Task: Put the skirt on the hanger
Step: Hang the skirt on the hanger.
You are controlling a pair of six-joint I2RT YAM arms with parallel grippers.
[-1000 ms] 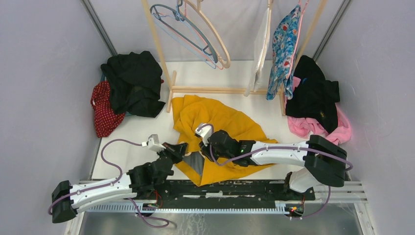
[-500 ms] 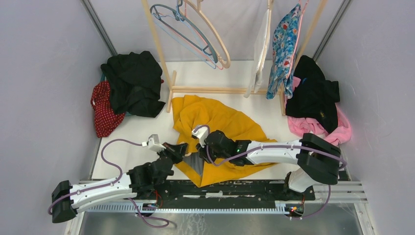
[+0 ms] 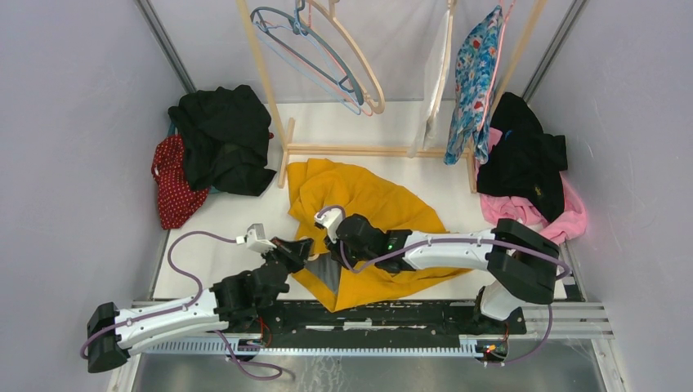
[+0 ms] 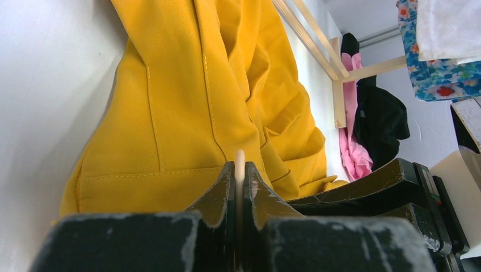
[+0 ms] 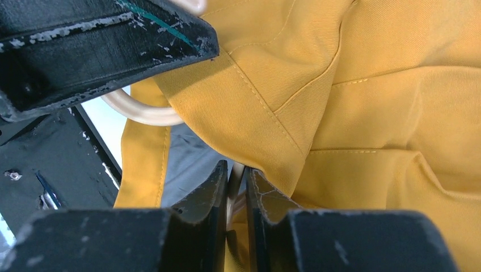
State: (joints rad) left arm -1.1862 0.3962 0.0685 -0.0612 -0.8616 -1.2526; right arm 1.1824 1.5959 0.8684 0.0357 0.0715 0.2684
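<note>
The yellow skirt (image 3: 368,204) lies crumpled on the white table, its grey lining (image 3: 327,273) showing at the near left edge. It fills the middle of the left wrist view (image 4: 187,102) and the right wrist view (image 5: 368,113). My left gripper (image 3: 304,249) is at that edge, shut on a thin cream hanger (image 4: 240,157) that sticks up between its fingertips (image 4: 239,168). My right gripper (image 3: 335,243) is just to its right, closing (image 5: 235,173) on a cream bar of the same hanger under the skirt's hem. A curved part of the hanger (image 5: 142,112) shows beside the hem.
A wooden rack (image 3: 359,150) stands behind the skirt with spare hangers (image 3: 327,57), a white garment (image 3: 437,73) and a floral one (image 3: 474,73). Black (image 3: 225,135) and red dotted (image 3: 172,184) clothes lie at the left. Black (image 3: 523,155) and pink (image 3: 564,216) clothes lie at the right.
My right gripper has slid a little to the left and away along the skirt's edge, closer to the left gripper. The left arm has not moved.
</note>
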